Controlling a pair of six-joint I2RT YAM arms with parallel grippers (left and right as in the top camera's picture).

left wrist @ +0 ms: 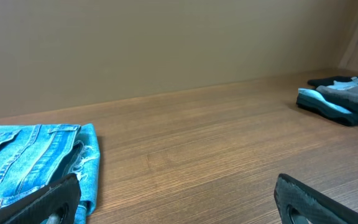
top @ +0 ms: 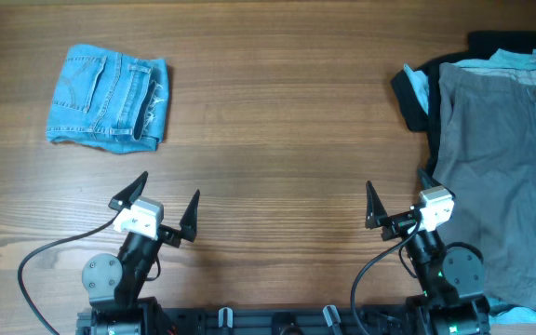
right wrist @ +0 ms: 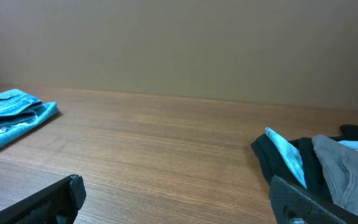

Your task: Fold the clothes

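Jeans [top: 108,99] lie folded in a compact bundle at far left of the table [top: 277,121], overhead; left gripper [top: 170,186] and right gripper [top: 395,181] sit near edge, both spread wide, empty. Left wrist: jeans beside left finger, apart. Right wrist: jeans far left; grey trousers [right wrist: 347,162] and black garment [right wrist: 272,155] at right finger.

A wood-grain table [top: 277,112] meets a plain, seemingly beige wall [left wrist: 166,43].
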